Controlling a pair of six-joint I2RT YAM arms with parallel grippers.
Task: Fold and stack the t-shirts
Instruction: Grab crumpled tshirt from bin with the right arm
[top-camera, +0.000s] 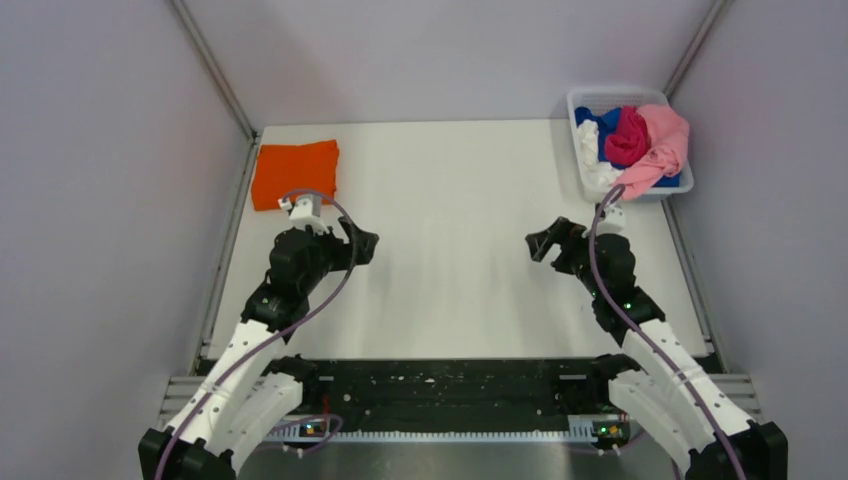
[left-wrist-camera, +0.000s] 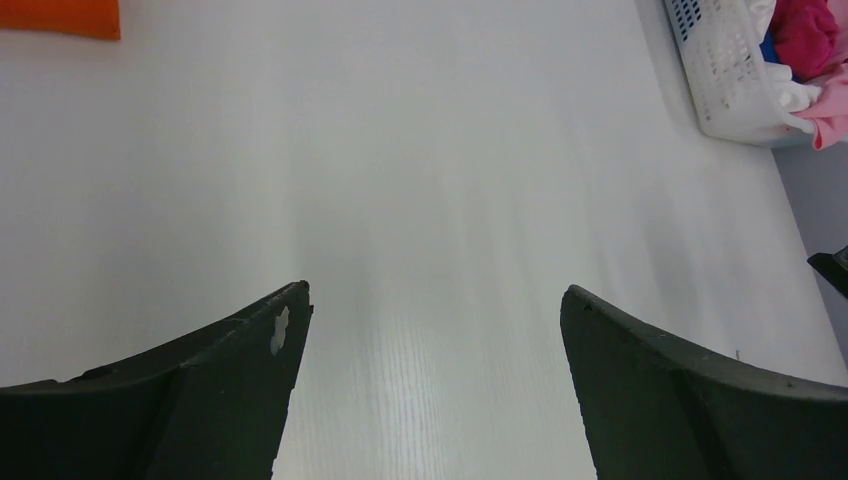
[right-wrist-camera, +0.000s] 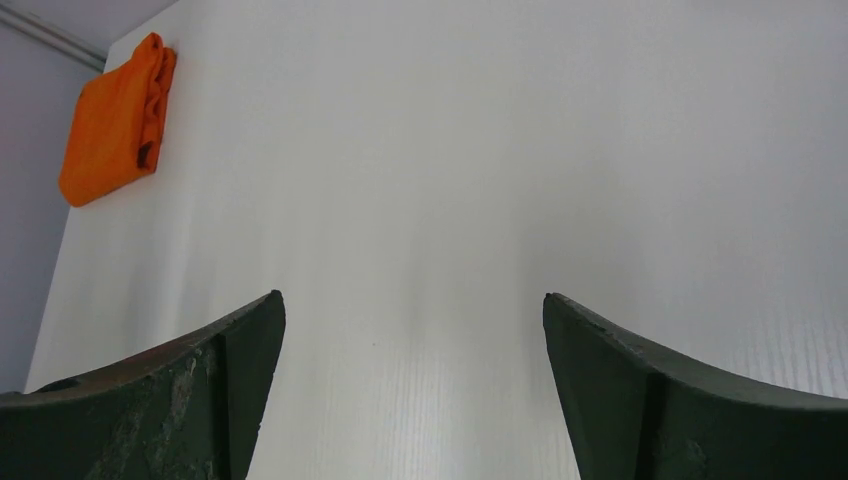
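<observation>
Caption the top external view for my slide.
Left end effector and right end effector open above table; orange t-shirt folded, other t-shirts heaped in basket.

**Where things sit on my table**

A folded t-shirt (top-camera: 295, 173) lies alone on the table (top-camera: 450, 180) at its far left corner, close to the left edge. At the far right corner stands a basket (top-camera: 612, 92). In it is a heap of t-shirts (top-camera: 640, 140), one of them draped over the basket's near rim. Shirt and basket are well apart, at opposite sides of the table.

My left end effector (top-camera: 362, 245) hangs nearer than the folded t-shirt and to its right. My right end effector (top-camera: 540, 245) hangs nearer than the basket and to its left. The two face each other across the middle, apart.
</observation>
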